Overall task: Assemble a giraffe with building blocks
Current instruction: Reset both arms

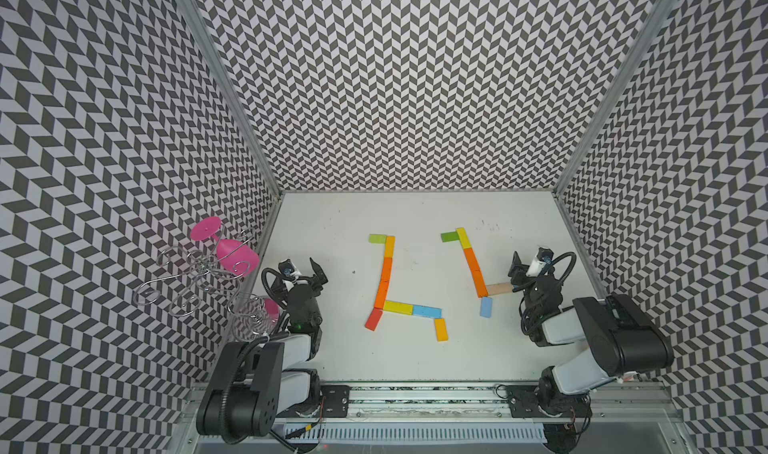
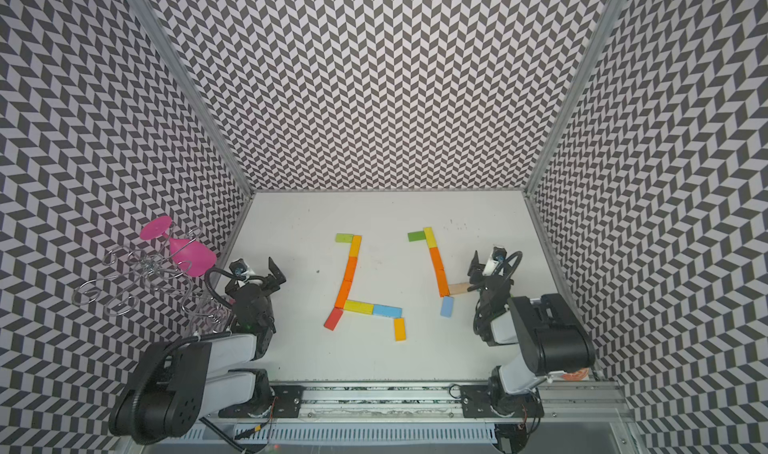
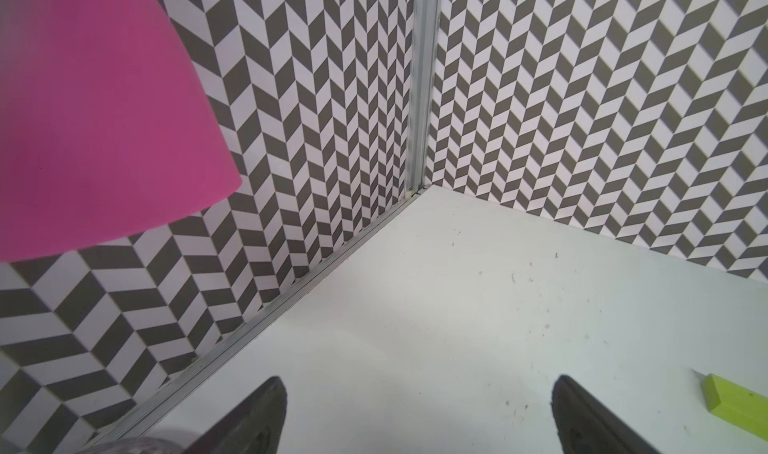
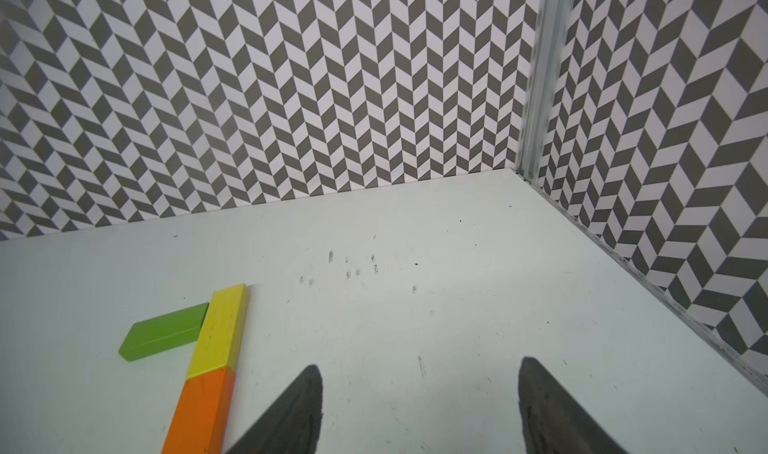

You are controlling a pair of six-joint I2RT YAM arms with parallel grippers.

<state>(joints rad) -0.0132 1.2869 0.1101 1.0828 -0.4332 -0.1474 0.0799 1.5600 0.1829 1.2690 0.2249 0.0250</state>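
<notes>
Two flat giraffes of coloured wooden blocks lie mid-frame; on the unfinished right-hand giraffe (image 1: 473,265) the pale plain-wood body block (image 1: 497,289) touches the neck's foot, and the spread, empty right gripper (image 1: 515,274) beside it probably must fetch another, while the left gripper (image 1: 319,274) idles spread.

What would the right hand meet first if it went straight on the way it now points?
No block: the right hand faces bare table, then probably the back wall. The yellow block lies off to one side.

Whole block giraffe (image 1: 386,271) on the table (image 1: 332,231), left of partial giraffe (image 1: 473,260); wire rack (image 1: 203,265) by left wall (image 1: 104,140).
</notes>
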